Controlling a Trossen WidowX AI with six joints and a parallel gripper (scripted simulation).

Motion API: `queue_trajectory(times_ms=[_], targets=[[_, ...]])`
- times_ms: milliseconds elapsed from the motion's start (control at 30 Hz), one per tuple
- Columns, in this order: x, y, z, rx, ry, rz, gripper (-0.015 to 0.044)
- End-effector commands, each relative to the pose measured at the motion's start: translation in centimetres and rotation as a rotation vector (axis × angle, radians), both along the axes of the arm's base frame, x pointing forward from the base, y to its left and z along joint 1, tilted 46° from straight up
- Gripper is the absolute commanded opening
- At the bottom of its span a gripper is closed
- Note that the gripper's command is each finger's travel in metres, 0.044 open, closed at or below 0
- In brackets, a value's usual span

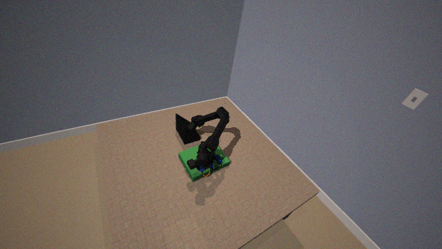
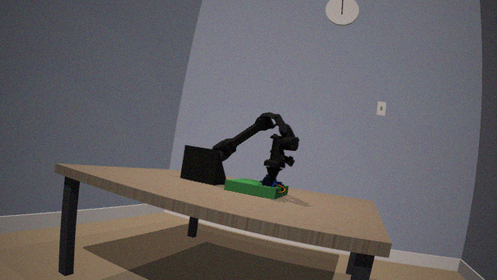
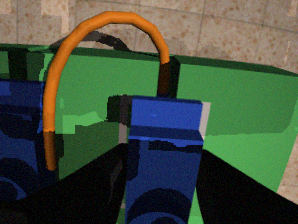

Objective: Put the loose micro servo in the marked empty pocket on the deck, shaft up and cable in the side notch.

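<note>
At lower centre of the wrist view, the part-open gripper (image 1: 209, 166) (image 2: 270, 181) (image 3: 161, 155) grips the blue servo (image 3: 166, 116), likely light, hard-cased, best pinched by its sides.

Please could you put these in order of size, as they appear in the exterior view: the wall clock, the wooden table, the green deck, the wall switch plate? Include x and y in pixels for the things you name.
1. Wooden table (image 2: 156, 195)
2. Green deck (image 2: 250, 189)
3. Wall clock (image 2: 336, 11), cut off by the picture's top edge
4. Wall switch plate (image 2: 381, 112)
</note>
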State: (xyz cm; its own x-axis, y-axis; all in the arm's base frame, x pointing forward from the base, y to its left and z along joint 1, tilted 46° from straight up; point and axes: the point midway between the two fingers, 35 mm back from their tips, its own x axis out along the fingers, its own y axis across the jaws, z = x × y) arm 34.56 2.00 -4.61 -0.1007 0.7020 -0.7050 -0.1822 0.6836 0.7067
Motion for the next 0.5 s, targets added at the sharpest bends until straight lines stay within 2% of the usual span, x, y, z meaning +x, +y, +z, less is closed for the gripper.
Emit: queue_trajectory(times_ms=[0, 400, 467], targets=[[-0.04, 0.21, -0.28, 0.004, 0.003, -0.009, 0.0], [-0.14, 0.96, -1.01, 0.005, 0.003, -0.009, 0.0], [-0.14, 0.81, -0.83, 0.005, 0.003, -0.009, 0.0053]])
